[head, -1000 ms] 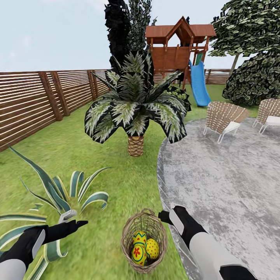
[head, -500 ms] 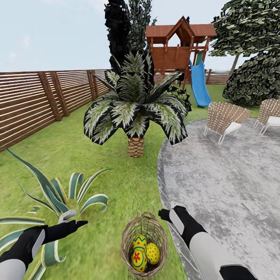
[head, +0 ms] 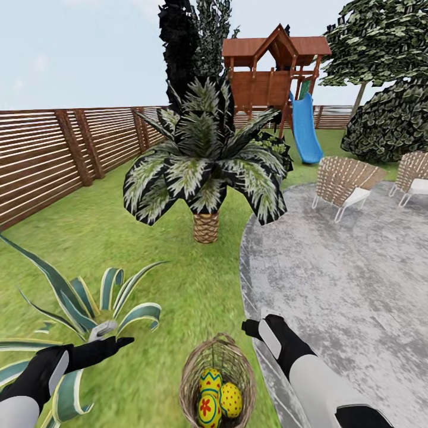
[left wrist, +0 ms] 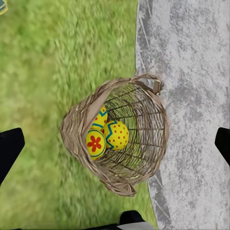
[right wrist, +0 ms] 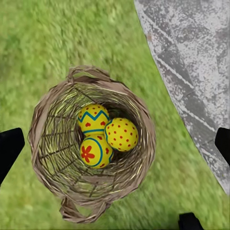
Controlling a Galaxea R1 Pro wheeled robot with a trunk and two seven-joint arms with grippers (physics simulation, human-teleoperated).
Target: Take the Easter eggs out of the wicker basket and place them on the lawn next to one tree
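— Where were the Easter eggs?

— All three sat at the bottom of the wicker basket, upright on the lawn just beside the paving's edge. Yellow, with blue zigzags, red dots and a red flower.

— And from the claws?

— Below and between them. The right gripper hung near the rim, nearer than the left gripper. Both had fingers spread wide and held nothing. I judged a straight reach down from the right arm.
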